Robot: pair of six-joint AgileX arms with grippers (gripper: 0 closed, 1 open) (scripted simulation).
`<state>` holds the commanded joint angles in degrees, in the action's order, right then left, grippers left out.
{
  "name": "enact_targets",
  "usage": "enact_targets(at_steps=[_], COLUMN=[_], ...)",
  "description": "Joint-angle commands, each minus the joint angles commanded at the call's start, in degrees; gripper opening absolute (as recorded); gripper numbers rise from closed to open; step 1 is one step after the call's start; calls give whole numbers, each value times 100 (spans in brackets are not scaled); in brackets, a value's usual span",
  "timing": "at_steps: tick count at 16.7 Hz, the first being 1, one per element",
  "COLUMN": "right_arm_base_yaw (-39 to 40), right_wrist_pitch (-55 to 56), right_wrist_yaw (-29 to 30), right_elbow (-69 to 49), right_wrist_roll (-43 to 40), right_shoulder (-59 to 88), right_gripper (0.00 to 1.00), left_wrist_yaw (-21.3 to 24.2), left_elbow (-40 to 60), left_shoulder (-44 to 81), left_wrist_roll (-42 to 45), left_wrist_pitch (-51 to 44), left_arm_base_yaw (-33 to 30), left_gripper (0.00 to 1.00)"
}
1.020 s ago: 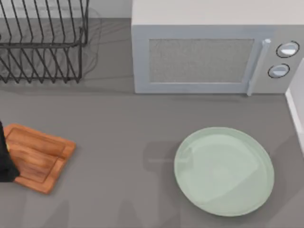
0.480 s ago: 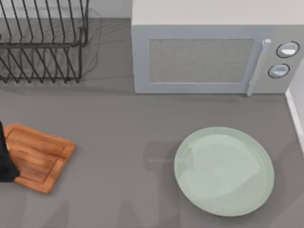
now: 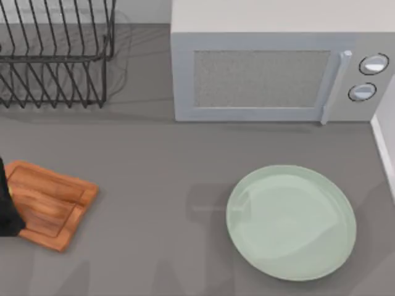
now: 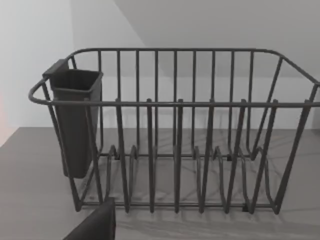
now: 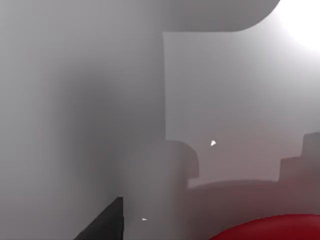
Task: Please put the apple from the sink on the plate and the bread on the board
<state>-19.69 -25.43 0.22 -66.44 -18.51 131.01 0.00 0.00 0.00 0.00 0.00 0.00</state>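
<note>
The pale mint-green plate lies at the right of the counter. The wooden board lies at the far left, with my left arm dark over its left end. In the right wrist view the red apple shows close below the camera, among smooth grey walls that look like the sink. A dark part of my right gripper stands beside the apple, with a gap between them. A dark part of my left gripper faces the wire rack. The bread is mostly out of view, with a small yellowish bit showing at the board's left end.
A black wire dish rack with a dark cutlery cup stands at the back left. A grey microwave stands at the back, door shut. A white edge runs along the right side.
</note>
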Motion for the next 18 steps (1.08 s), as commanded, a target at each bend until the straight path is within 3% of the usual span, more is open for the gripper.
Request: enact_targets(at_steps=[4, 5, 12, 18], right_arm_base_yaw=[0, 0, 0, 2], right_wrist_pitch=[0, 0, 0, -953], right_wrist_yaw=[0, 0, 0, -105], right_elbow=[0, 0, 0, -386], right_wrist_roll=[0, 0, 0, 51], right_shoulder=[0, 0, 0, -871], right_gripper=[2, 0, 0, 0], left_wrist_yaw=[0, 0, 0, 0], left_elbow=[0, 0, 0, 0], left_shoulder=[0, 0, 0, 0], left_wrist_roll=[0, 0, 0, 0], left_wrist_pitch=[0, 0, 0, 0], left_arm_base_yaw=[0, 0, 0, 0], left_gripper=[100, 100, 100, 100])
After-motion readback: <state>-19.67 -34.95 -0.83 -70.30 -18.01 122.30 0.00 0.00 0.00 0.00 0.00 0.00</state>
